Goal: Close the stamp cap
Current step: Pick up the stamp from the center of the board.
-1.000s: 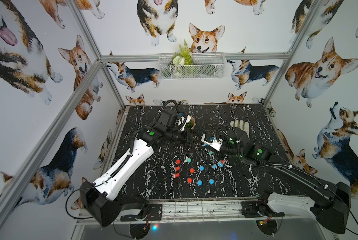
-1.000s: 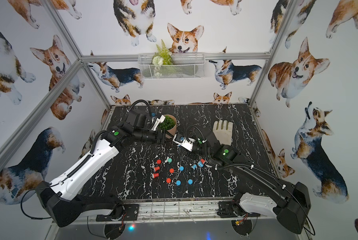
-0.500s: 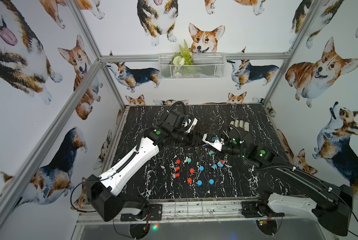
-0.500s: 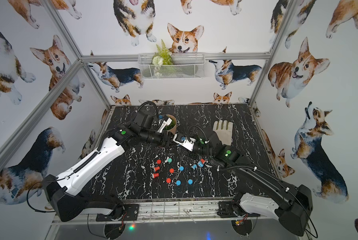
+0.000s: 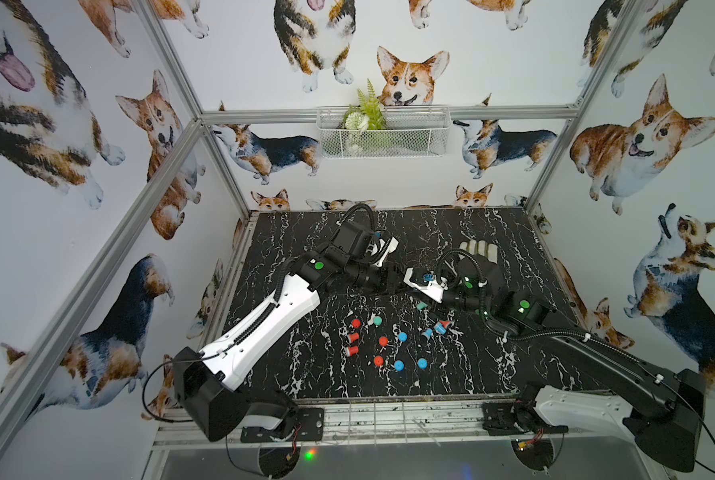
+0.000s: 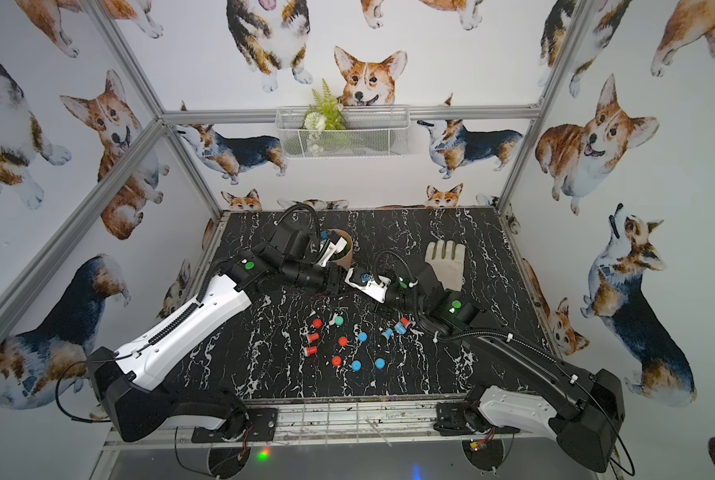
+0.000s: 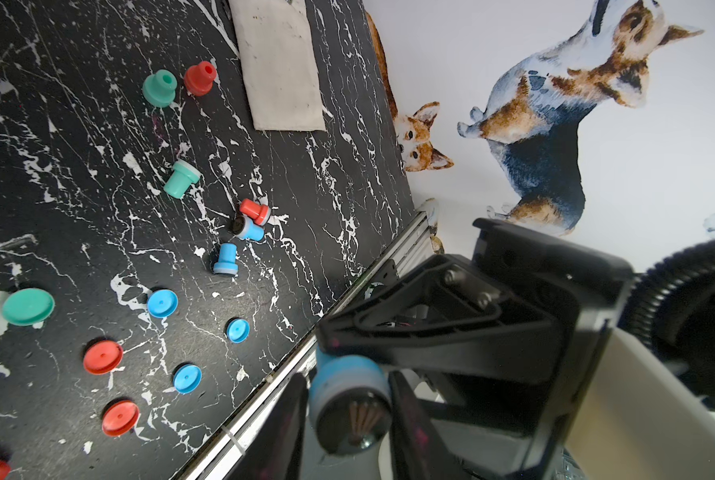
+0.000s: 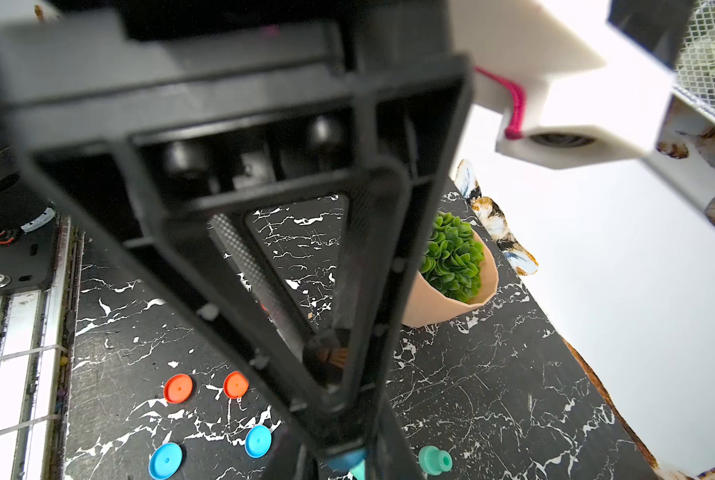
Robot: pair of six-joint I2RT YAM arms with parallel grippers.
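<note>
The right hand (image 8: pixel 346 462) is closed tight on the small round blue stamp (image 7: pixel 347 376). The stamp is low in the middle of the left wrist picture, up off the black marble worktop (image 5: pixel 493 374). The left hand (image 7: pixel 347 401) has a finger on each side of the stamp's dark end. I cannot tell if it squeezes.

Bright, even light leaves only soft shadows on the black table (image 5: pixel 493 374). Both top views bow toward their edges. Above the table, the left gripper (image 7: pixel 349 419) looks dark and unsharp; beyond the table, the white wall (image 8: pixel 596 270) is blown out.
</note>
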